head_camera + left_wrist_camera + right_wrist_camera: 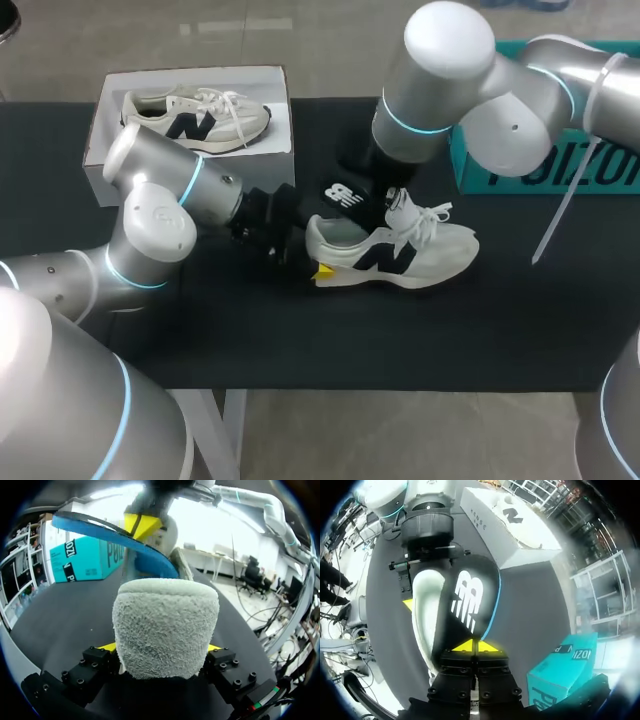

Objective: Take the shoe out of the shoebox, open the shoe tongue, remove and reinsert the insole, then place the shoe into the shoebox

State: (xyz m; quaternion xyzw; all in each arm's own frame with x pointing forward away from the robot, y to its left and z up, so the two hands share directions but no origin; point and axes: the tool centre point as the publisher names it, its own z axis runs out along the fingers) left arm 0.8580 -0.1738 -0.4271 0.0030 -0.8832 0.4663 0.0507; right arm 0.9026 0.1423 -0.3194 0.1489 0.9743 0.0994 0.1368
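The right end effector (476,646) pinches the black insole (470,597) over the shoe (423,607).

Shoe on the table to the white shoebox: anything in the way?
Yes: the left arm lies between the shoe and the shoebox, and a second shoe already lies in it. The insole is held in the right gripper.

"What is all this standing on?"
"A black worktop (330,340), matte and dark."
"And on its far right?"
"A teal box (470,175) with dark lettering along its side."
"Far left?"
"A spare sneaker (195,118), pale, toe pointing right."
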